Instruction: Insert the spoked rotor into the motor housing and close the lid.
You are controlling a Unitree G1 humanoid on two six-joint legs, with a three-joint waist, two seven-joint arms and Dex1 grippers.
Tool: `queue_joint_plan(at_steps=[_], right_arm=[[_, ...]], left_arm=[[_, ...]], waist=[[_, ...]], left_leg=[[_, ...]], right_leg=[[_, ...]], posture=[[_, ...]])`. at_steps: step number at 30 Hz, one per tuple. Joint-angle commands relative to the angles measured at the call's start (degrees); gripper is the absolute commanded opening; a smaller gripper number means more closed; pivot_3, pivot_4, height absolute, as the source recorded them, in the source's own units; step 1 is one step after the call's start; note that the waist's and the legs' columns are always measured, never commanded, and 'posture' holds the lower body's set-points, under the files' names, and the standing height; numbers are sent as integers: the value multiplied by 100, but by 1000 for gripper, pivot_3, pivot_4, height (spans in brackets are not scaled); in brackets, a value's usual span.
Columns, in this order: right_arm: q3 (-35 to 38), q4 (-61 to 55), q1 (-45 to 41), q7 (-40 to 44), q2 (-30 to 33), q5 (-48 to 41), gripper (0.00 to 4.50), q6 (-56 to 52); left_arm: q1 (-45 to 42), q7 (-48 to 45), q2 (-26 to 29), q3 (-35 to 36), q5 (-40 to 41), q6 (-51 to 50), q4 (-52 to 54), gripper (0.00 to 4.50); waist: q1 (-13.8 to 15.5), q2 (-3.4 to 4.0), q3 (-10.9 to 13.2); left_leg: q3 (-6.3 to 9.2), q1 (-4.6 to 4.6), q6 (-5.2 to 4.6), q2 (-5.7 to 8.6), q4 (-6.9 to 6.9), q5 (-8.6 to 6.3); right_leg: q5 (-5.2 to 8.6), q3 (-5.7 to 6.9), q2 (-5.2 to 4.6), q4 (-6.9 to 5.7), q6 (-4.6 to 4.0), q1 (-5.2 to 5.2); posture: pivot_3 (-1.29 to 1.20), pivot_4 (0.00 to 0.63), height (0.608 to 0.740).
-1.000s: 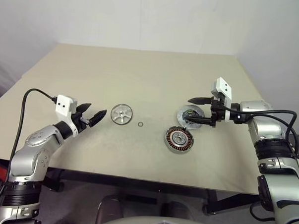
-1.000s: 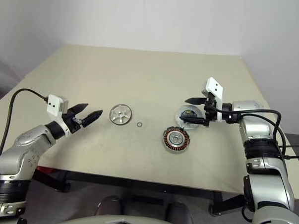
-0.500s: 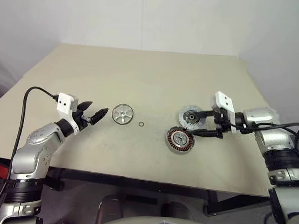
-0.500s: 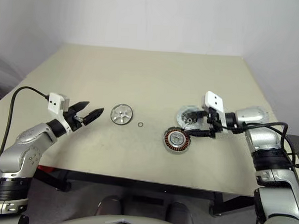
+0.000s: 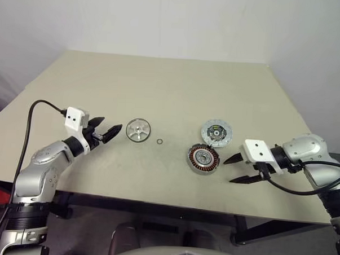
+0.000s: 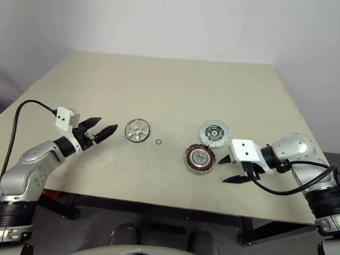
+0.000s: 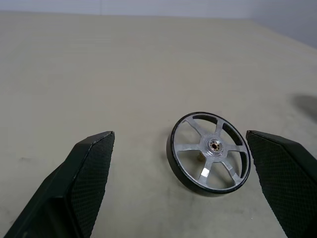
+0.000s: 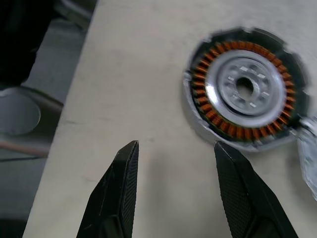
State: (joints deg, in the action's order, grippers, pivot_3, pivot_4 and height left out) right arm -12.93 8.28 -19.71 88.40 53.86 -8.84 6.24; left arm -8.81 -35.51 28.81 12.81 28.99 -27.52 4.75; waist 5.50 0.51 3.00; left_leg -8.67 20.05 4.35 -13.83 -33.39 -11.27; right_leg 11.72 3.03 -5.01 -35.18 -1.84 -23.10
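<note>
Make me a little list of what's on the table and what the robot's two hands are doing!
table: beige
rotor: spoked wheel, lying flat, in front of the left gripper
ring: small, lying right of the rotor
housing: round, with copper coils, nothing in it yet
lid: flat disc just behind the housing
left gripper: open, empty
right gripper: open, empty, just right of the housing
</note>
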Motion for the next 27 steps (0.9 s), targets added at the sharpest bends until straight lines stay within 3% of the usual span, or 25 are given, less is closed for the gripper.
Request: queue_joint_plan(at_steps=[1,15,27], right_arm=[[-255,-99,-343,118,-109,303,2679,343],[-694,558,-1368,79,-465,830,2679,787],[-715,574,-1494,-29,-530,869,2679,701]], left_arm=[[-129,-31,-19,-36,-58,138,43,4500],[157,96,-60,23,-47,137,291,4500],[206,166,-21,63,-34,122,339,4500]], waist=[[-6,0,0],[-151,-21,-13],[-162,-21,-13]], left_leg=[[0,0,0,1,0,0],[7,-9,0,-4,-22,1],[7,-9,0,-7,-30,1]], right_leg=[[0,0,0,0,0,0],[6,-1,3,-32,10,0],[-1,-2,4,-35,-1,0]], posture=[[0,0,740],[0,0,740],[0,0,740]])
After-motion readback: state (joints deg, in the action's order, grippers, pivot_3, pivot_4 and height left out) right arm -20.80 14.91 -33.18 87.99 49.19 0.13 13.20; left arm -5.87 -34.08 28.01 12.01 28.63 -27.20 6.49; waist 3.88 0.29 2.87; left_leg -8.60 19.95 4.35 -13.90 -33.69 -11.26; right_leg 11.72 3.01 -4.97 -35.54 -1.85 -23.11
